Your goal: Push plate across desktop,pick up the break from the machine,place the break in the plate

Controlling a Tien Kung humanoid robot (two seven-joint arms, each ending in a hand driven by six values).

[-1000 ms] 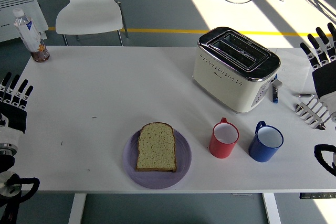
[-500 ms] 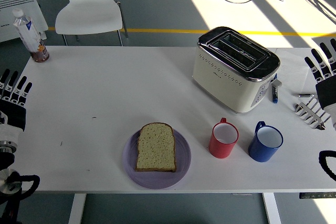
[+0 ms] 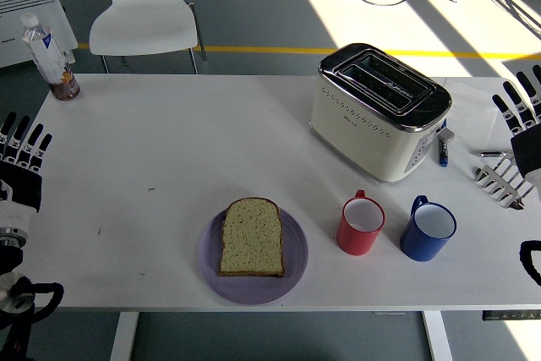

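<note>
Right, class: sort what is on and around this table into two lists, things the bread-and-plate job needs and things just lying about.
Belongs to the job:
- purple plate
- slice of bread, lying on the plate
- toaster

Just lying about:
- red mug
- blue mug
- water bottle
- metal rack
- white chair behind the table

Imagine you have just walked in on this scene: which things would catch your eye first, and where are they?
Most likely the slice of bread lying flat on the purple plate near the table's front edge. Next, the cream toaster further back on the right, with a red mug and a blue mug side by side in front of it. The robot's left hand and right hand sit open at the table's two ends, holding nothing.
</note>
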